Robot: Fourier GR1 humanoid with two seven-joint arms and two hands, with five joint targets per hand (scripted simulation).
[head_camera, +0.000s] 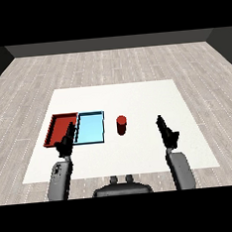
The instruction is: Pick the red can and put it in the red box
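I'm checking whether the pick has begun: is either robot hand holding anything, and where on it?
Nothing is held. The red can stands alone on the table, apart from the right robot hand and the left robot hand.

Place: I seem to be in a bare test room, more lab than home.
Floor: pale grey wood-look planks (108, 64) run all around me.
Walls: a dark wall band (106, 43) closes the far end; nothing hangs on it.
Work surface: one plain white table (151, 100) sits before me.
Furnishing: only a red tray (53, 128) and a light blue tray (96, 127), touching side by side.
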